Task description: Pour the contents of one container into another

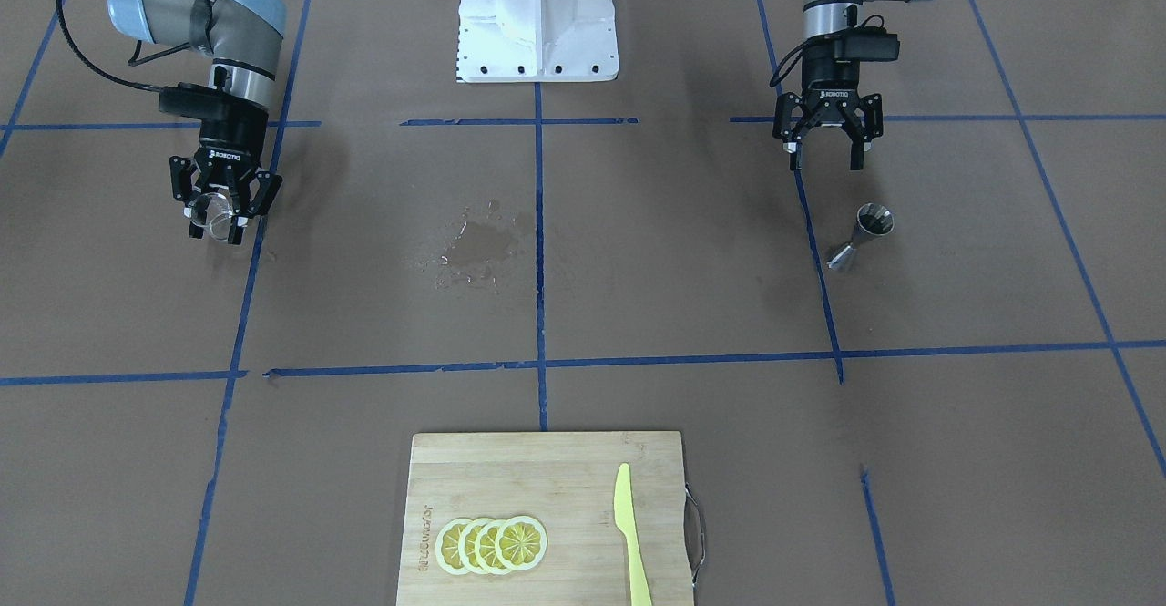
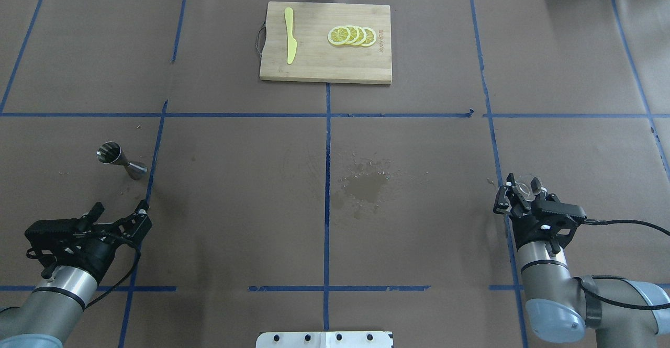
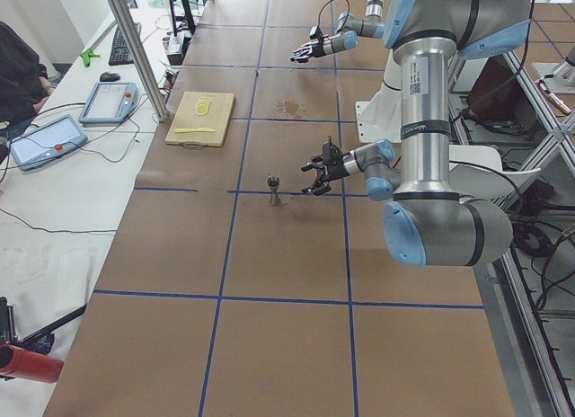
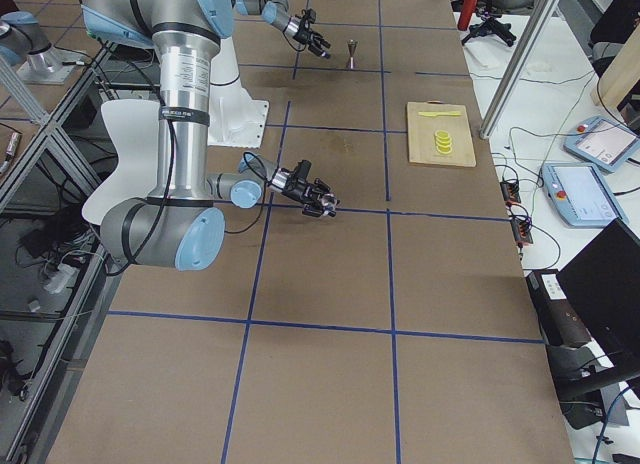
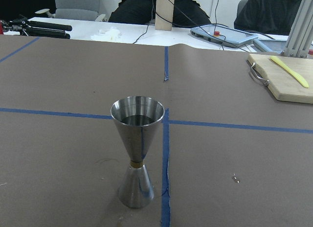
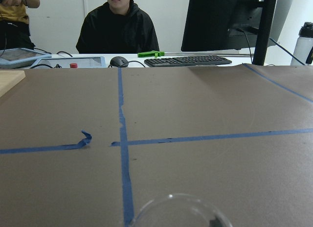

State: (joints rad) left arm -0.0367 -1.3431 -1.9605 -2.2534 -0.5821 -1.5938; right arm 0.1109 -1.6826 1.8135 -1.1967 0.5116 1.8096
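Note:
A steel double-cone jigger (image 2: 120, 158) stands upright on the brown table, with a little dark liquid in its top cup (image 5: 138, 120). My left gripper (image 2: 119, 210) hangs open just short of it, nothing between its fingers; in the front-facing view this gripper (image 1: 826, 161) is up-frame of the jigger (image 1: 861, 237). Far across the table my right gripper (image 2: 521, 187) is shut on a small clear glass (image 2: 525, 186), held low over the paper. The front-facing view also shows the glass (image 1: 214, 210), and its rim (image 6: 181, 211) shows at the bottom of the right wrist view.
A wet spill patch (image 2: 366, 186) marks the table's middle. At the far edge lies a wooden cutting board (image 2: 324, 70) with a yellow knife (image 2: 289, 42) and lemon slices (image 2: 352, 35). The robot's white base (image 1: 537, 14) is between the arms.

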